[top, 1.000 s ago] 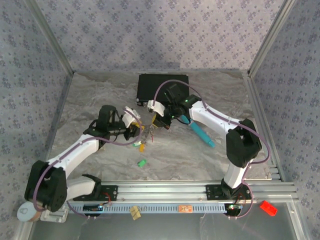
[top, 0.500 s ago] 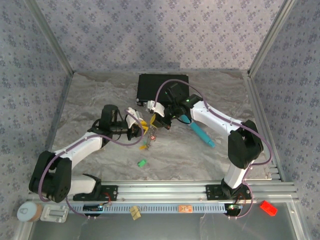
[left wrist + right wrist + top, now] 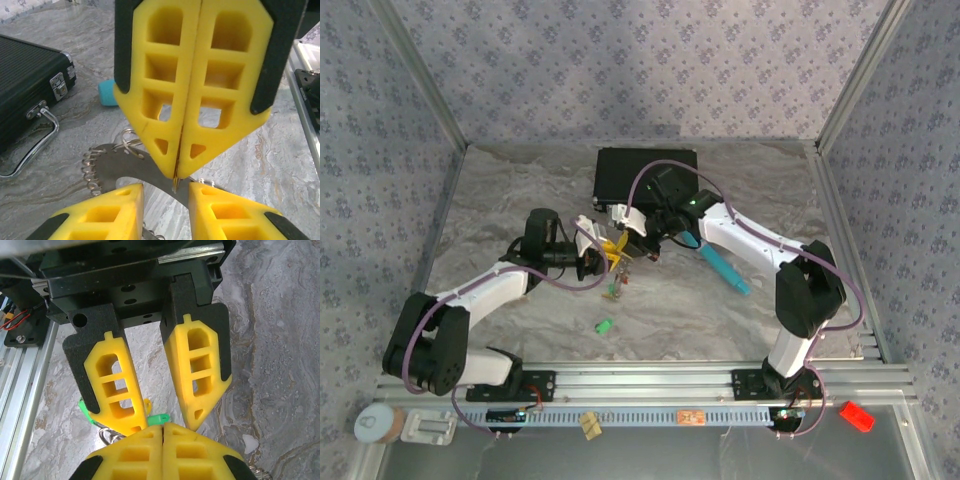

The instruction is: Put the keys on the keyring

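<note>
My right gripper (image 3: 632,249) is shut on the keyring (image 3: 617,283), a silvery band with a coiled edge that hangs between the two grippers above the marbled table. In the left wrist view the right gripper (image 3: 176,178) pinches a thin brassy sliver at the keyring (image 3: 107,161). My left gripper (image 3: 165,194) stands open just below it, and the band crosses its gap unclamped. From the right wrist, my shut right gripper (image 3: 163,429) faces the open left gripper (image 3: 167,415); a green key (image 3: 161,418) and a yellow key head (image 3: 147,404) dangle there. One green key (image 3: 604,326) lies loose on the table.
The black case (image 3: 645,175) with its metal handle (image 3: 35,145) lies at the back, close behind the grippers. A teal pen-like cylinder (image 3: 720,265) lies to the right under the right arm. A red block (image 3: 857,416) sits beyond the front rail.
My left gripper has moved slightly right, closing in on the right gripper, and its jaws have narrowed a little. The right gripper has barely moved.
</note>
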Controlling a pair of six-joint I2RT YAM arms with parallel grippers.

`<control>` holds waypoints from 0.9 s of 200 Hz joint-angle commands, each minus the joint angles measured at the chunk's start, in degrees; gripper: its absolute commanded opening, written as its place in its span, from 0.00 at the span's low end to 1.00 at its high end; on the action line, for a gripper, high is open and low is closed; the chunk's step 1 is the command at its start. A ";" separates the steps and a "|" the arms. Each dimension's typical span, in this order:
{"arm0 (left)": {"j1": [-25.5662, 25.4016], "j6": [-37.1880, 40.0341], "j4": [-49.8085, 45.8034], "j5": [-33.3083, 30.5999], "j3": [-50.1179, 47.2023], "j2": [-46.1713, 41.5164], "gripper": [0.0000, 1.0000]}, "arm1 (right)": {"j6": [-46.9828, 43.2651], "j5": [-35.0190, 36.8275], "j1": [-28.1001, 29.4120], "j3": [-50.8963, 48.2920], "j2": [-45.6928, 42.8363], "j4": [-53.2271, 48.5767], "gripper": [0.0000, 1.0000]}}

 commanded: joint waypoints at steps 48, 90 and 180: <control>-0.34 -0.43 2.50 4.46 0.60 -0.01 0.22 | -1.90 -0.19 1.12 2.66 -0.35 -1.89 0.00; -0.38 0.08 2.18 3.82 1.24 -0.20 0.03 | -1.73 -0.20 1.24 2.75 -0.30 -2.11 0.00; -2.90 4.79 1.90 -1.16 -0.43 -3.10 0.00 | 7.63 -2.24 -4.35 -18.35 -19.12 16.44 0.30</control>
